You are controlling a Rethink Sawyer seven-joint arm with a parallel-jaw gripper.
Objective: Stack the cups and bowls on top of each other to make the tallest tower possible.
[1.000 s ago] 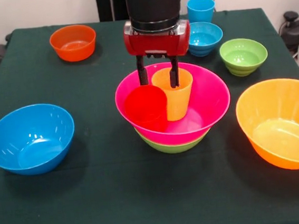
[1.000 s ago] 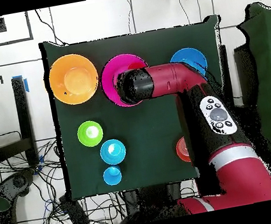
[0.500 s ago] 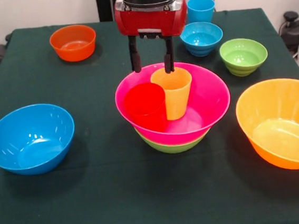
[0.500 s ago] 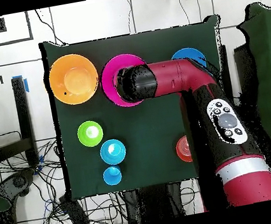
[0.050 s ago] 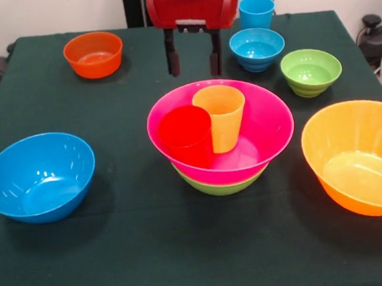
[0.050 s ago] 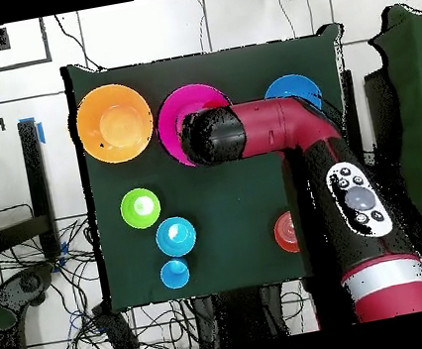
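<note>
The tower is a large pink bowl nested on a medium green bowl at mid-table. A red cup and a yellow cup stand upright side by side inside the pink bowl. My gripper hangs open and empty above the bowl's far rim, clear of both cups. A light blue cup stands at the far edge, right of the gripper. In the overhead view the arm's wrist covers part of the pink bowl and hides the cups.
Around the tower stand loose bowls: a large yellow-orange bowl at right, a medium blue bowl at left, a small orange bowl far left, and a small blue bowl and small green bowl far right.
The gripper, which stood around the yellow cup's rim, has risen straight up, leaving the yellow cup standing in the pink bowl. The bowls have not moved.
</note>
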